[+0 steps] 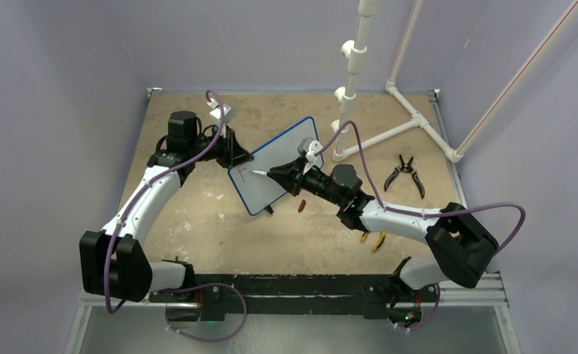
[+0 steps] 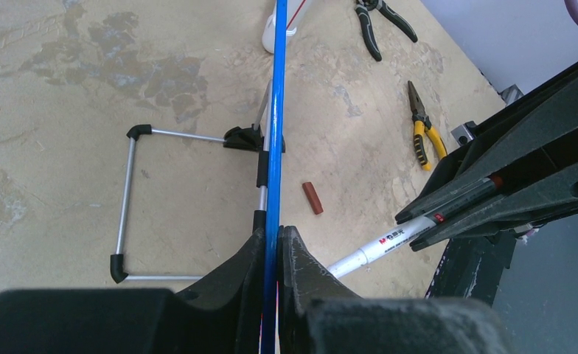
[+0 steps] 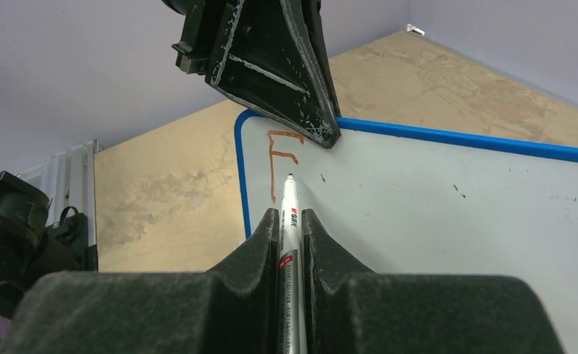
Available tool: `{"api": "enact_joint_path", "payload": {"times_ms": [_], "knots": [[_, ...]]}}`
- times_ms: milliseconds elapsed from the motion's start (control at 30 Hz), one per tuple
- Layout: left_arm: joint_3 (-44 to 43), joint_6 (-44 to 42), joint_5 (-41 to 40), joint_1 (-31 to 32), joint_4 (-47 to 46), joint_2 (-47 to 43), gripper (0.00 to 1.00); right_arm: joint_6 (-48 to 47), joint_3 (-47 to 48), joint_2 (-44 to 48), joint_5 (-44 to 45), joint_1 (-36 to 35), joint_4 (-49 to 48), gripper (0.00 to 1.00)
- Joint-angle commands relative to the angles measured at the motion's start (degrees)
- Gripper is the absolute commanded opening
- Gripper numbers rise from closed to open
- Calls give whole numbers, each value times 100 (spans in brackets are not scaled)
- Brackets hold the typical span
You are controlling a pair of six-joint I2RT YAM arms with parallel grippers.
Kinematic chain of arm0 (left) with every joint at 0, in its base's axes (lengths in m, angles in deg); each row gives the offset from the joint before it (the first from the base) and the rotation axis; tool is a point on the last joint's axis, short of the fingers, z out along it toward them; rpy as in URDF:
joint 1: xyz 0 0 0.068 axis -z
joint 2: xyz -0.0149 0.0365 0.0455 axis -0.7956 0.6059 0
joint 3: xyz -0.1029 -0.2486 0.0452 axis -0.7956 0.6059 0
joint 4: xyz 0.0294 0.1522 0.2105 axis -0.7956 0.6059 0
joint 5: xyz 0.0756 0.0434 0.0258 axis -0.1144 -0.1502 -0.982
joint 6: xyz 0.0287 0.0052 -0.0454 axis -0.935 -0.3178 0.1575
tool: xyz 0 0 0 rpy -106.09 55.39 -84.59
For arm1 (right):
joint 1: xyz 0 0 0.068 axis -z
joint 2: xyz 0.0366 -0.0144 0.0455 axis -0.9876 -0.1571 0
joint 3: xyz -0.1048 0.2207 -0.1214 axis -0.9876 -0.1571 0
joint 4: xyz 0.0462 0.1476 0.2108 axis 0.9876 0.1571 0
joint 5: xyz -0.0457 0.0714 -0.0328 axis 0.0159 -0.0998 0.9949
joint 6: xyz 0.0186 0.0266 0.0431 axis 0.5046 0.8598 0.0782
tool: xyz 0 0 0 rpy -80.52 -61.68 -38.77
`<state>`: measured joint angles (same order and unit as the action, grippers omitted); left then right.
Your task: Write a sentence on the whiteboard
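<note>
My left gripper pinches the edge of the whiteboard, which stands tilted on the table. My right gripper squeezes a marker, its tip beside a red F.

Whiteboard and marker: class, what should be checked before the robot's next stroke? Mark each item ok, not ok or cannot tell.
1. The left gripper clamps the whiteboard by its rim: ok.
2. The right gripper is shut on the marker: ok.
3. The cap is off, lying on the table: ok.
4. Marker tip touching the board: cannot tell.
5. Bare space right of the letter F: ok.
</note>
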<state>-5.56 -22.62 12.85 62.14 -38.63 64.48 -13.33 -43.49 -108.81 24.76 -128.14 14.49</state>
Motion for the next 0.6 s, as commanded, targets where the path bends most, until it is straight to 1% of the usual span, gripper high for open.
{"api": "enact_joint_path", "payload": {"times_ms": [0, 567], "knots": [[63, -137, -35, -55, -162, -94, 8, -105, 246, -129, -136, 24, -190, 0], [78, -119, 45, -55, -204, -65, 4, -57, 513, -493, 57, 19, -282, 0]]}}
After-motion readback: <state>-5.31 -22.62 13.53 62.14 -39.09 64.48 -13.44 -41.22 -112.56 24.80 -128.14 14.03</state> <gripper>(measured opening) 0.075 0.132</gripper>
